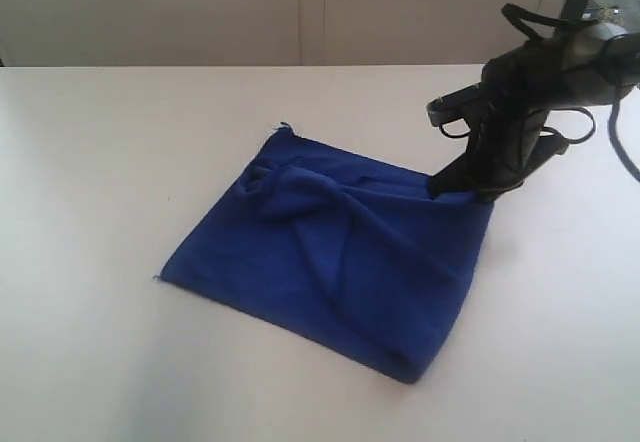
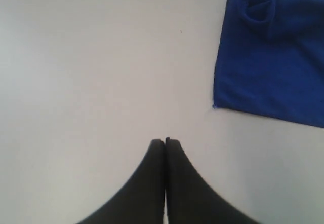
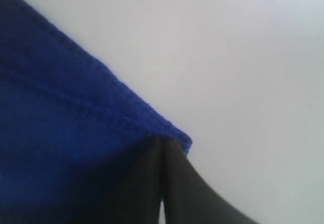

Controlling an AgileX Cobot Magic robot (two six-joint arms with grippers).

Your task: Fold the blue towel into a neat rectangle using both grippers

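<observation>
White table (image 1: 100, 162) bare around blue towel (image 1: 340, 262); right fingers (image 3: 177, 183) pinch corner.

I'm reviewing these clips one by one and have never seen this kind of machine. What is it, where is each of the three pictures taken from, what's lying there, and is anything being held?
This is a two-armed robot, and each arm ends in a pincer. One picture is from a camera off the arms, looking over the white table; the other two come from cameras on each wrist. A rumpled blue towel lies on the table. The right pincer is shut right at one corner of the towel; whether it pinches the cloth or only presses on it, the pictures do not settle. The left pincer is shut, holding nothing, over bare table beside the towel. It is out of the overview picture.
</observation>
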